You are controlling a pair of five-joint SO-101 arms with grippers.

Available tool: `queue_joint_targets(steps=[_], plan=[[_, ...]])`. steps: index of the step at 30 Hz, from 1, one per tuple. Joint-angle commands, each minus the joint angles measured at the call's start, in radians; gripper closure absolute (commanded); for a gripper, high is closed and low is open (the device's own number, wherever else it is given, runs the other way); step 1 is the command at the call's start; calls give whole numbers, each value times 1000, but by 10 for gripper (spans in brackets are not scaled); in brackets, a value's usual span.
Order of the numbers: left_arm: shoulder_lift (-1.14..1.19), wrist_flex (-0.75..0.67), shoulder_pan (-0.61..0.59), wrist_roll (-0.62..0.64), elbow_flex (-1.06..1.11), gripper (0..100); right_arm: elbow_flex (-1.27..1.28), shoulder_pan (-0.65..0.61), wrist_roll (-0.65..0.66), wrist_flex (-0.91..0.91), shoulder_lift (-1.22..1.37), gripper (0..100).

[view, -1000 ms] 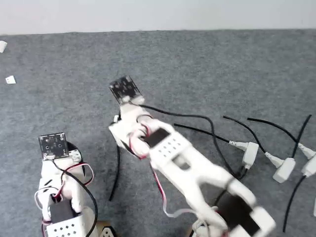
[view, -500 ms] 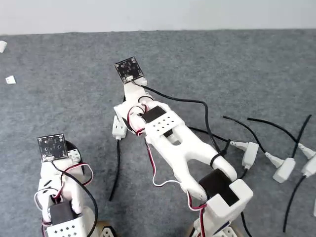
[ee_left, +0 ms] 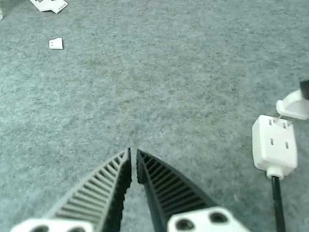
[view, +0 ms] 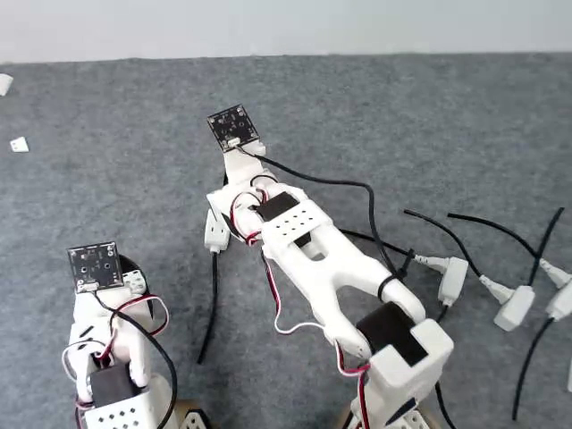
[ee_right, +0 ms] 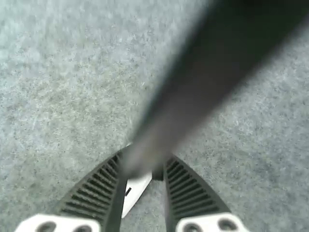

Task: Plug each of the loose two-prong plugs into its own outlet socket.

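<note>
right hand [ee_right: 144,163]: pinching a small white plug [ee_right: 135,187] between its ribbed fingers [ee_right: 99,195], pointing down at the grey surface [view: 402,116]. The plug sits right against one finger, and a dark bit fills the gap to the other.
plug spot: from the left wrist view it's a white nub touching the far end of the socket [ee_left: 274,144]. Honestly can't tell if the prongs are in a slot or just resting there.
socket: white two-outlet block lying flat with its slots facing up. In the high view the socket [view: 214,231] is just beside the right arm [view: 331,268], on the side toward the left arm [view: 112,357]. Its black cord [view: 212,304] trails back toward the robot's side of the surface.
left hand [ee_left: 133,153]: fingers pressed almost together with only a sliver between the tips, gripping nothing. It's over bare surface, with the socket off to one side and not touching.
left arm: tucked in at the near left corner, well apart from the right arm.
cable [view: 331,183]: thin black one looping off the right wrist and back along the arm. The blurry dark band across the right wrist view is the held plug's own cord.
white blocks [view: 451,279]: three of them on black cords in a loose row at the right side, well away from the socket.
scraps [view: 19,144]: a couple of tiny white bits near the far left edge.
</note>
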Motion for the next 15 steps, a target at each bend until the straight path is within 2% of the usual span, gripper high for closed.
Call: queue_joint_targets(steps=[1,15], plan=[[-14,8,-23,5,-12,987,-68,-10,-6,12,25,991],[-14,8,-21,5,-12,987,-75,-41,-9,31,-12,991]])
